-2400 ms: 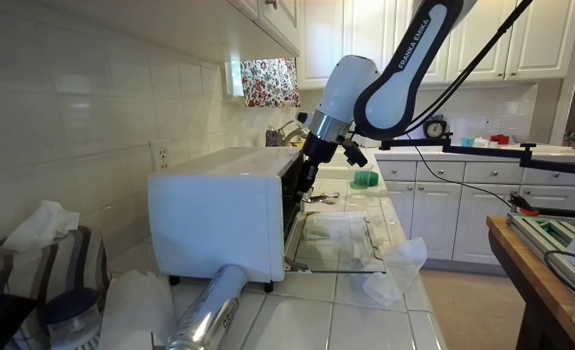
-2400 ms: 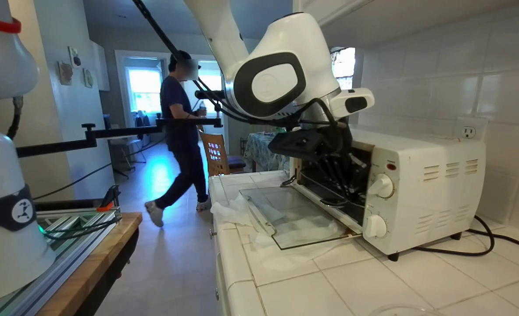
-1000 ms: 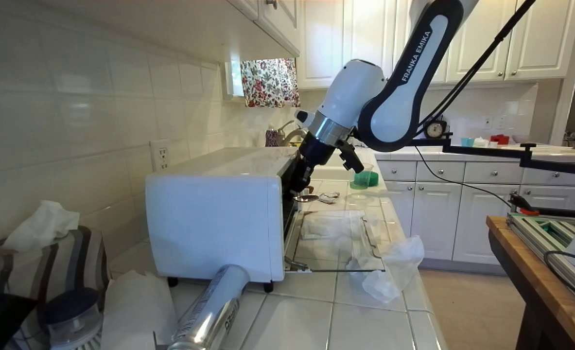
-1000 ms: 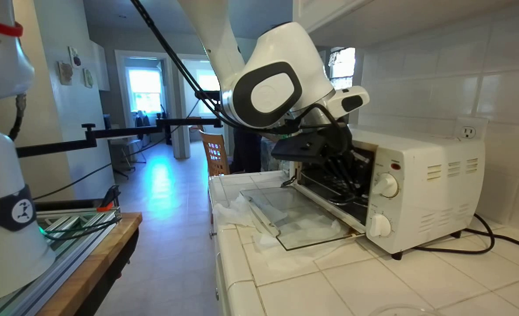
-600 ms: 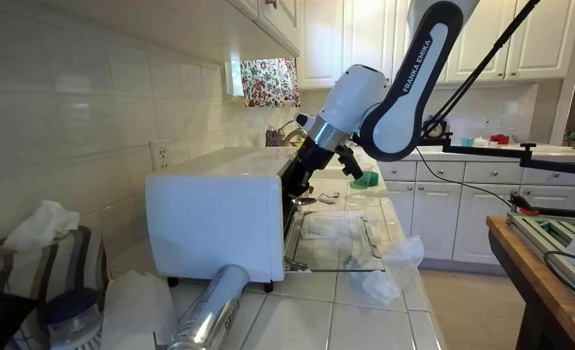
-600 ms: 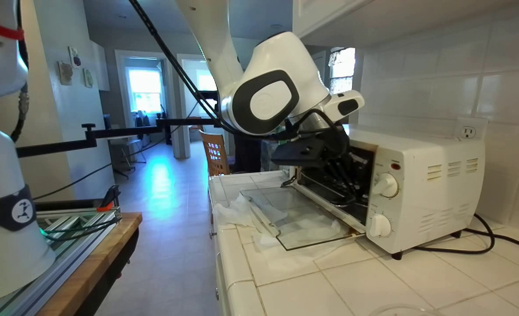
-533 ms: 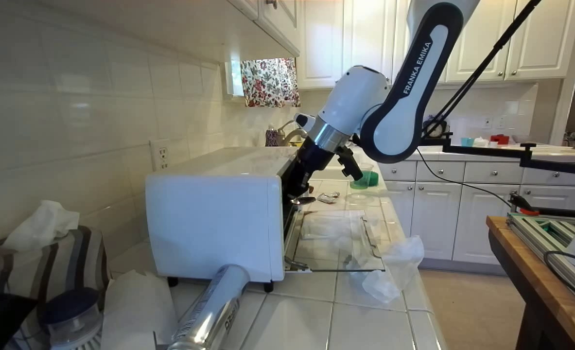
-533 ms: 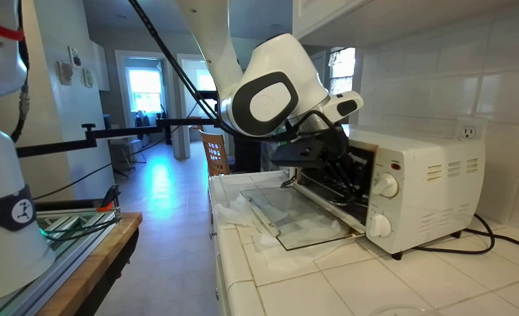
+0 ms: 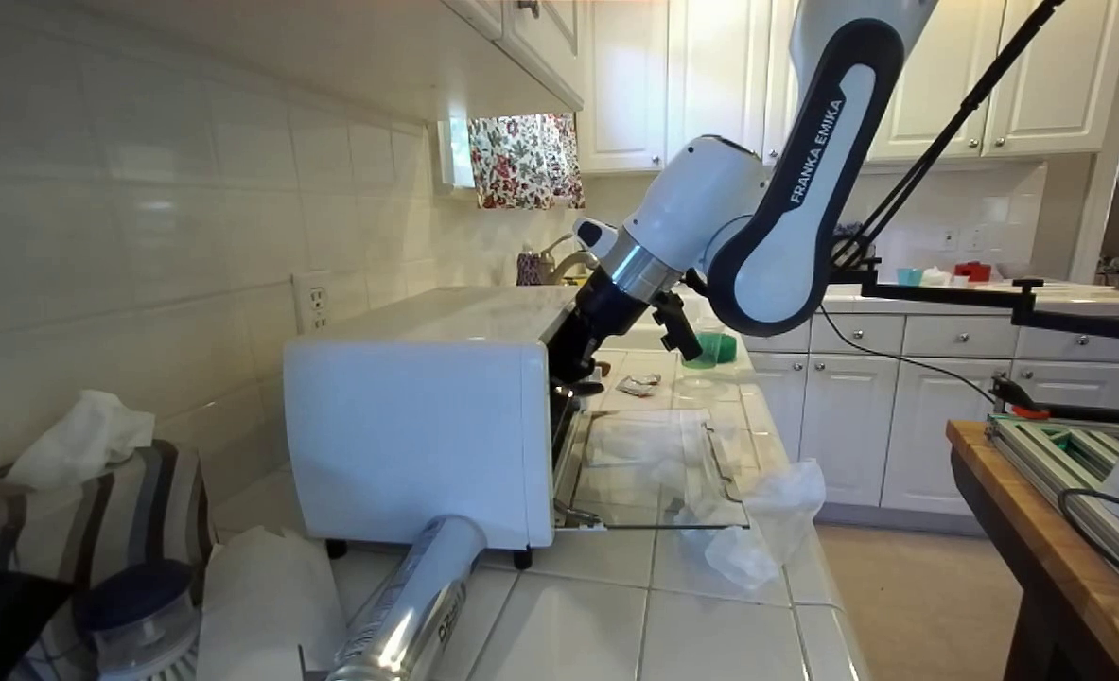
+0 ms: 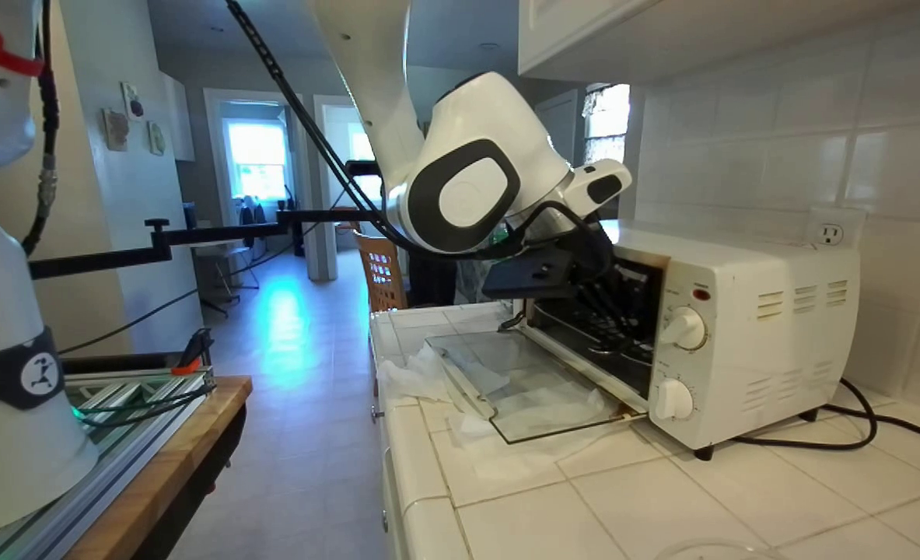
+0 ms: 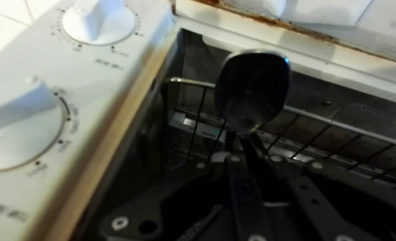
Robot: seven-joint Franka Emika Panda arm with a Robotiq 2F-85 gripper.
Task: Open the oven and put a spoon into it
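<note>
In the wrist view we find the handle of the spoon apparently lost in shadow at the gripper. We note blurred lettering and one dial cut by the left edge. In an exterior view, the oven hides the gripper's tip; the bottom edge cuts the silver roll.

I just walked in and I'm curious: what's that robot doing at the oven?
A robot arm is holding a metal spoon in its jaws, which reach into the opening of a white toaster oven. The glass door is lowered open. The spoon has not been let go yet, and I can't tell whether it touches the wire rack.
</note>
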